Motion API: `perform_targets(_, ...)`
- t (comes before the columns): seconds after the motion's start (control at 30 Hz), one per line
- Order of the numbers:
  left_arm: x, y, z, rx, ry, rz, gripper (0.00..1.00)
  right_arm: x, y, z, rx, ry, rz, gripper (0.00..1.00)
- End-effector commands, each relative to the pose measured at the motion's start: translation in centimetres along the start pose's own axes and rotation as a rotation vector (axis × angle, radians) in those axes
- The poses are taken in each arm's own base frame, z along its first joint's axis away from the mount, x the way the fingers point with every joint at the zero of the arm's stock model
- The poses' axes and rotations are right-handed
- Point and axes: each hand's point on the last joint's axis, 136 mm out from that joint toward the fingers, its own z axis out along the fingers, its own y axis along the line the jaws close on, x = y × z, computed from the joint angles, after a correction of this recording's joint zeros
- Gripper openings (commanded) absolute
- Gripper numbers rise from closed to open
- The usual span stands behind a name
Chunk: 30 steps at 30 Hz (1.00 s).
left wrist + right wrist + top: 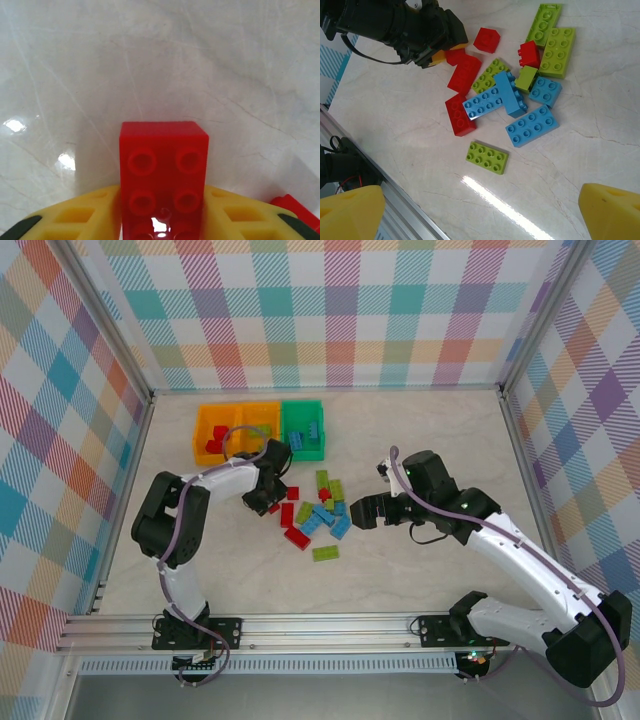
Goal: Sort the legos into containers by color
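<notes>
Clamped in the left gripper [268,502], jaws drawn narrow: a red brick [163,170], left of centre in the top view, at the left edge of the loose pile of legos [318,515]. Seen from the left wrist with studs facing the lens, two across, long axis running straight up the frame. Near end cut off by the bottom edge, so full length not told. Pressed on both long sides by yellow fingers [75,220] with moulded recesses. Glossy, square-cornered plastic over a pale, veined, marble-like table [150,60] with bright glints. Cannot tell whether lifted or resting. At lower right, a cropped corner of a second red piece [296,212].

Just right of the pile, the right gripper [362,512], spread wide and holding nothing, with blunt yellow fingertips [350,212] far apart at the bottom corners of its wrist view. Above them, studded bricks in red, lime and light blue, some overlapping. Alone at lower centre, a lime two-by-four [487,157], long axis slanting down to the right.

At upper centre of the top view, a row of three open rectangular bins: two orange bins [215,432], then a green bin [303,428] on the right. Red pieces in the leftmost, two blue ones in the green. Contents of the middle bin hard to make out.
</notes>
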Motion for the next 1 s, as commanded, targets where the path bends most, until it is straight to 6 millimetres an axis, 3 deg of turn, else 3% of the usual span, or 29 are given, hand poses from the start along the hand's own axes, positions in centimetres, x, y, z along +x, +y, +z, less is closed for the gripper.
perform_targets(0.0, 0.4, 1.1, -1.4, 0.016, 0.004, 0.053, 0.36, 0.6, 0.5, -0.1, -0.030, 0.019, 0.019, 1.00)
perform_targets(0.2, -2.0, 1.1, -7.6, 0.136, -0.123, 0.146, 0.31, 1.8, 3.8, 0.5, -0.117, 0.070, -0.071, 1.00)
perform_targets(0.37, -7.7, 2.0, -12.4, 0.169, -0.283, 0.120, 0.31, 1.3, 4.5, 1.1, -0.069, 0.078, -0.071, 1.00)
perform_targets(0.47, -11.7, 2.5, -13.5, 0.173, -0.337, 0.067, 0.31, 0.8, 5.0, 1.1, -0.068, 0.061, -0.072, 1.00)
perform_targets(0.6, -16.5, 1.7, -12.6, 0.156, -0.366, 0.035, 0.31, 0.1, 4.9, 1.1, -0.057, 0.033, -0.076, 1.00)
perform_targets(0.77, -21.7, -0.2, -8.5, 0.090, -0.362, 0.024, 0.32, -0.3, 4.7, 1.7, -0.030, 0.048, -0.103, 1.00)
perform_targets(0.9, -23.9, -0.9, -5.7, 0.052, -0.329, 0.001, 0.36, -0.4, 4.3, 2.3, 0.002, 0.069, -0.123, 1.00)
perform_targets(0.97, -24.6, -1.2, -4.9, 0.057, -0.316, -0.010, 0.47, -1.0, 4.4, 2.5, 0.008, 0.062, -0.140, 1.00)
